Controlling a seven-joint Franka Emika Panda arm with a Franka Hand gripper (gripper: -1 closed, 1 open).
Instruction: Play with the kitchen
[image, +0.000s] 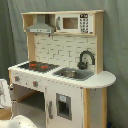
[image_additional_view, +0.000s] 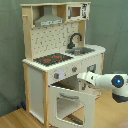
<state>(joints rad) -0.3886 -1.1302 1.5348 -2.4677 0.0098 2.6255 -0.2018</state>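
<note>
We see tall light-wood-and-white toy kitchen (image_additional_view: 62, 60) against grey curtain (image_additional_view: 12, 50), windowed oven door (image_additional_view: 70, 104) swung sideways open. White arm's gripper (image_additional_view: 81, 77) sits by control panel, probably after knobs; fingers, can't tell.

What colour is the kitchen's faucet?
Black faucet, clearest in the first exterior view.

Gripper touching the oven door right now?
Cannot tell. In the second exterior view the arm reaches the open oven door, but its tip shows just above the door's top edge.
</note>
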